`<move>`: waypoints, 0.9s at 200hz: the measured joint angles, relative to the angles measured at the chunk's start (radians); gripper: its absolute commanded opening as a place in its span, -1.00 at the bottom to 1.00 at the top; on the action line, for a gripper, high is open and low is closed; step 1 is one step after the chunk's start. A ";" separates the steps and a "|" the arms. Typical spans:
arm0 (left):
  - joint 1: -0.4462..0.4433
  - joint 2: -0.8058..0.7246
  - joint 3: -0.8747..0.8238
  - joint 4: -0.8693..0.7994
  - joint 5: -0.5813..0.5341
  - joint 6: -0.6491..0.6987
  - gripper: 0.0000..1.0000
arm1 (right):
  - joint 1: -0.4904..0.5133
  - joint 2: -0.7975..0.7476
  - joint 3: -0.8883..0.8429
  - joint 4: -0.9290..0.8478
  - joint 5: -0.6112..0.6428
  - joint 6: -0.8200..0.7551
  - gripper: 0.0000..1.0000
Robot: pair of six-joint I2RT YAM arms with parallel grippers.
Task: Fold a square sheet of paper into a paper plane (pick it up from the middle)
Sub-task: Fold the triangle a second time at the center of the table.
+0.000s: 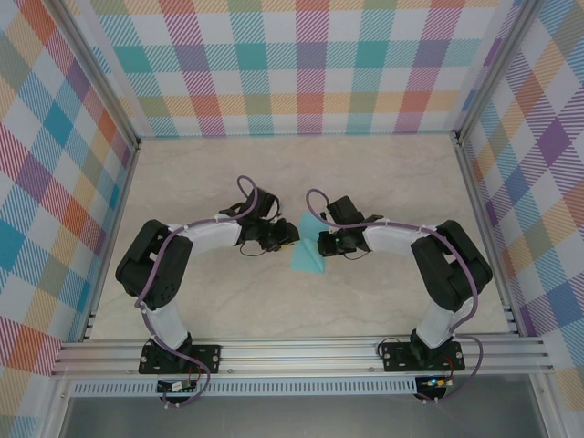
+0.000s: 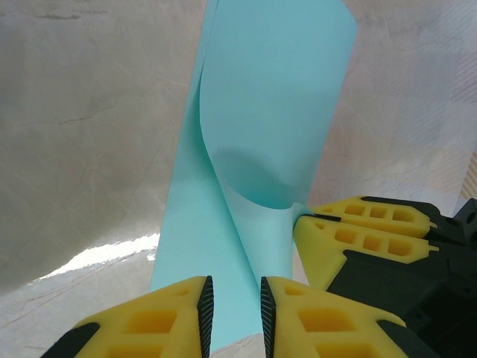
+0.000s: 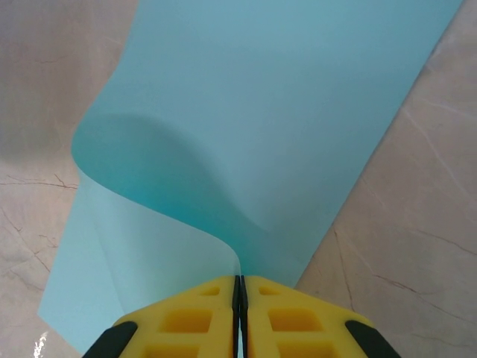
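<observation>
**A:** Right wrist view, nearest first: what is the right tool (image 3: pixel 239 282) doing?

**B:** Its fingers are pressed together, pinching one edge of the sheet of paper (image 3: pixel 268 112). The sheet curls up from the pinch and spreads away over the counter (image 3: pixel 417 224).

**A:** And the left tool (image 2: pixel 237 287)?

**B:** Its fingers stand a little apart, with the sheet showing in the gap. I cannot tell whether they touch it. From above, the sheet is between both tools, mid-counter.
</observation>
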 measured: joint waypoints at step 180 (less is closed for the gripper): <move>-0.006 0.036 0.002 0.080 0.050 -0.055 -0.60 | 0.000 0.010 0.017 -0.023 0.014 0.000 -0.77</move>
